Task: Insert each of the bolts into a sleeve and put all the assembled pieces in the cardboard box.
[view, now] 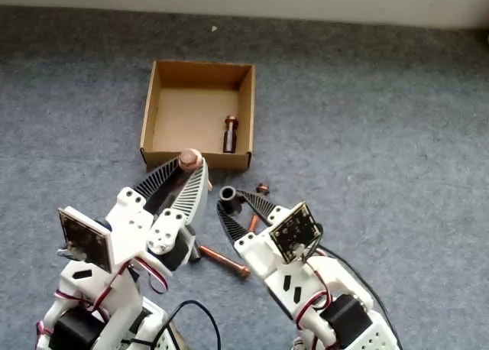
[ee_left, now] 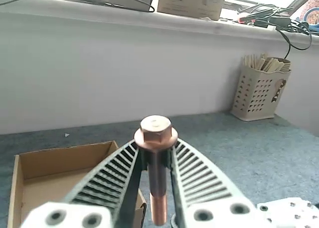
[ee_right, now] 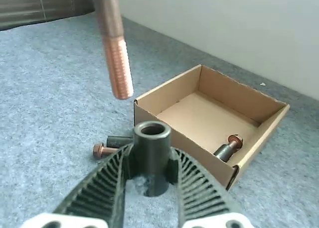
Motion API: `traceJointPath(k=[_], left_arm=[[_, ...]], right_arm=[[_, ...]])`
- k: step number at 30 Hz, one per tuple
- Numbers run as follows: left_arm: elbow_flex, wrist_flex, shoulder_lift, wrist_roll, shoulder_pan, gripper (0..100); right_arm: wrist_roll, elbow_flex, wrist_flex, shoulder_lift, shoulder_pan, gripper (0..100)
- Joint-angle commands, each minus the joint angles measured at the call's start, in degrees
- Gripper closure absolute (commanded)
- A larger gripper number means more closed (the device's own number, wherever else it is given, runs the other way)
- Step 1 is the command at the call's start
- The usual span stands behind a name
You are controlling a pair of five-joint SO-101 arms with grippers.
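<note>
Grey carpeted bench [view: 397,121], open brown cardboard box [view: 149,109] at the far side, both arms in front of it

Left hand [view: 191,166] is clamped on a long copper-coloured hex-head bolt [ee_left: 157,178], gripped just under the head, head up and thread down. Right hand [view: 231,200] is closed around a short dark metal sleeve [ee_right: 151,143], bore facing up. The bolt tip is above the sleeve mouth but off to one side, not yet over the bore

Risks, my read:
- offset not taken out before lowering: the thread lands on the sleeve rim, then either the bolt pivots in the grip or the sleeve gets pushed askew
- the grip is high on the bolt with a long free shank, so a small wrist error means a big tip error
- a bare bolt lies on the bench just beside the right hand, easy to knock or roll

Count:
- bolts: 4. One in the left hand, one loose bare bolt [view: 225,260] on the bench between the arms, one by the right hand, one in the assembled piece [view: 230,134] lying in the box
- sleeves: 3. One in the right hand, one loose on the bench, one in the box
- boxes: 1
</note>
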Motion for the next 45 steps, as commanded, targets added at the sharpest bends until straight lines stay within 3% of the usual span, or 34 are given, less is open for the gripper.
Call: traceJointPath(k=[1, 11, 42, 45], left_arm=[[-1.8, -1.5, -0.3, 1.1, 1.7, 99], [1.1, -1.6, -0.3, 0.9, 4.9, 99], [6.1, -1.6, -0.3, 0.6, 4.4, 99], [7.8, -1.8, -0.3, -1.9, 4.0, 99]], right_arm=[[1.8, 1.1, -2.3, -0.9, -2.7, 99.2], [4.6, 4.2, -6.0, -1.0, -3.6, 99.2], [4.5, 2.0, -5.7, -1.0, 0.1, 99.2], [4.5, 1.9, -5.7, -1.0, 0.2, 99.2]])
